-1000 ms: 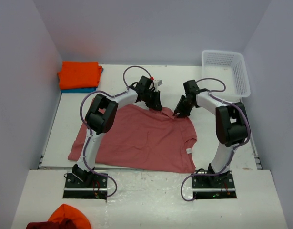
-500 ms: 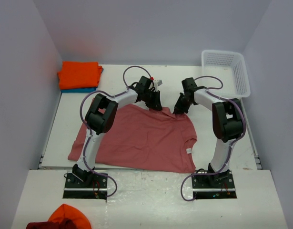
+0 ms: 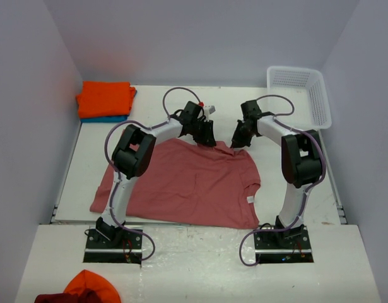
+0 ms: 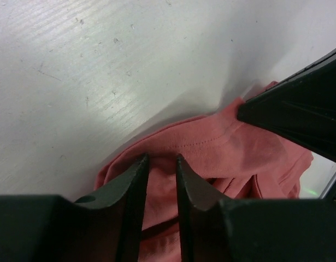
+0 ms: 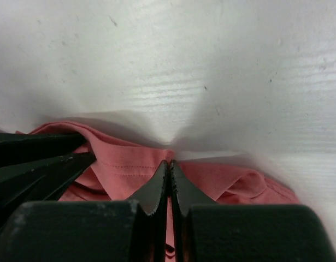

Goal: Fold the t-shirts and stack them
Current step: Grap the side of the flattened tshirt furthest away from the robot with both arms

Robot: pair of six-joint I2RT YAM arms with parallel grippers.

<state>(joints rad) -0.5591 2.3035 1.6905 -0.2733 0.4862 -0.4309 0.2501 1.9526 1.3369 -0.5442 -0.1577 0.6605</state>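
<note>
Lying crumpled on the near ledge beside the left arm's base, an orange cloth (image 3: pixel 89 282) and a dark red cloth (image 3: pixel 52 298) sit well apart from the work. Beyond them, on the white table (image 3: pixel 86 164), a salmon-red t-shirt (image 3: pixel 187 183) is spread flat with its neck toward the far side and its small white tag (image 3: pixel 250 199) at the right edge. Both arms meet at the collar. The left gripper (image 4: pixel 161 158) stands astride the bunched neckline, its fingers a narrow gap apart with cloth showing between them; whether they pinch it cannot be told. Just beside it, the right gripper (image 5: pixel 169 162) has its fingers pressed tight together on the collar's edge, which rises to the tips. In the far left corner a folded orange t-shirt (image 3: pixel 105 99) rests on a teal t-shirt (image 3: pixel 111 118). A white lattice basket (image 3: pixel 321 101) stands in the far right corner.
</note>
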